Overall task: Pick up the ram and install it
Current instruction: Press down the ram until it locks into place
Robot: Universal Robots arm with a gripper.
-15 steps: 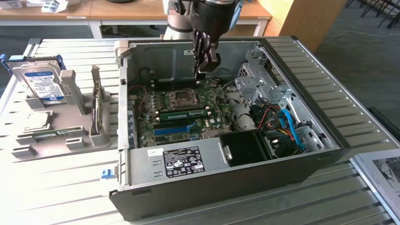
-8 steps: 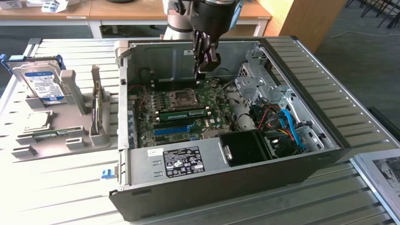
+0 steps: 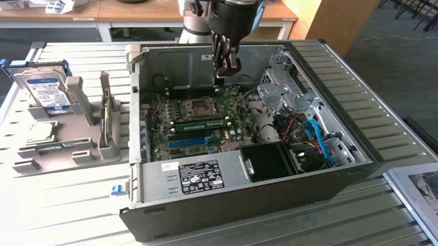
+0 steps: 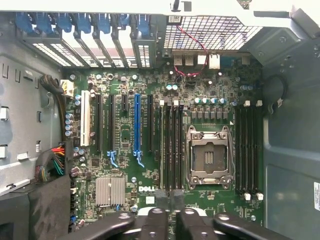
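A room with a dark carpeted floor and wooden desks is seen behind a pale slatted tabletop. An open computer case is laid on the tabletop, with a grey holder carrying a hard drive beside it on the exterior view's left. Inside the case, the ram is found lying along a slot on the motherboard, between the processor socket and the blue slot. The end effector is held above the board's far part, apart from the ram. Its fingers are set narrow, with nothing gripped between them. The installing step is judged to be in hand. Whether the stick is fully latched cannot be told. If it is not, square downward pressure along its top edge would be called for.
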